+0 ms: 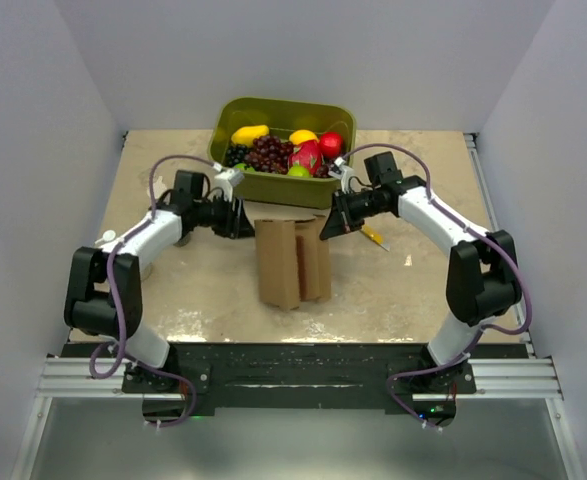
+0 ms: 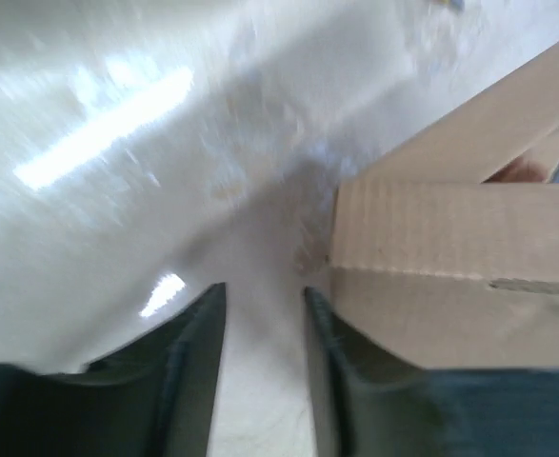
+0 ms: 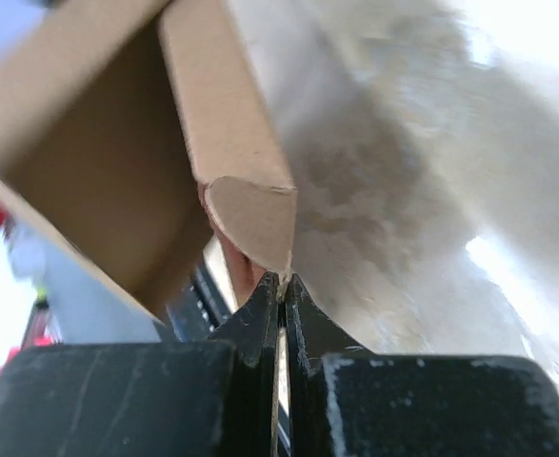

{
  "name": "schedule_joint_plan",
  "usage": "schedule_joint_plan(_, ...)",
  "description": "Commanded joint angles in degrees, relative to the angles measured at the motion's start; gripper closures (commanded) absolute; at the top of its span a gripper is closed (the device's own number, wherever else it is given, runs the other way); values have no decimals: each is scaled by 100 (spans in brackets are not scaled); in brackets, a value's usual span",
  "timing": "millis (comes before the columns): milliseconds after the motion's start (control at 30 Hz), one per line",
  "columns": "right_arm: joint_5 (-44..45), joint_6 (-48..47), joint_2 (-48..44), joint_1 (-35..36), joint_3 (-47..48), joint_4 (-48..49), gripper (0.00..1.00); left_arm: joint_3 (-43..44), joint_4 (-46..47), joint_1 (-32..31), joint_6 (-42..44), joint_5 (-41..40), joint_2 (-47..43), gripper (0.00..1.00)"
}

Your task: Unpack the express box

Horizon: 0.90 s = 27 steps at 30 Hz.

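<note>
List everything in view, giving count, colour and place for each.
cardboard box: one, brown, middle of the table, lid flap lifted
tub: one, olive green, far edge of the table, behind the box
fruit: a heap, yellow, red, green and dark purple, inside the tub
small thin thing: one, yellow, on the table right of the box; too small to identify
table: one, mottled beige, under everything
left arm: one, white and black, left of the box
right arm: one, white and black, right of the box
left claw: one, dark, open, at the box's left side, nothing between its fingers
right claw: one, dark, shut on a flap of the box
</note>
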Motion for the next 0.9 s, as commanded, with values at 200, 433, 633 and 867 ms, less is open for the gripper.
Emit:
schedule_joint_plan(200, 2760, 1033, -324, -48, 1039, -872, 100, 1454, -1321, 156, 493, -945, -998, 35)
schedule_joint_plan(433, 3529, 1164, -632, -31, 1023, -839, 100, 2499, -390, -1012, 397, 189, -788, 13)
schedule_joint_plan(633, 3361, 1296, -527, -40, 1005, -768, 100, 2817, 340, -1926, 132, 1227, -68, 20)
schedule_joint_plan(867, 3273, 1358, -509, -66, 1102, -768, 100, 2668, 446, -2498, 756, 666, 767, 27)
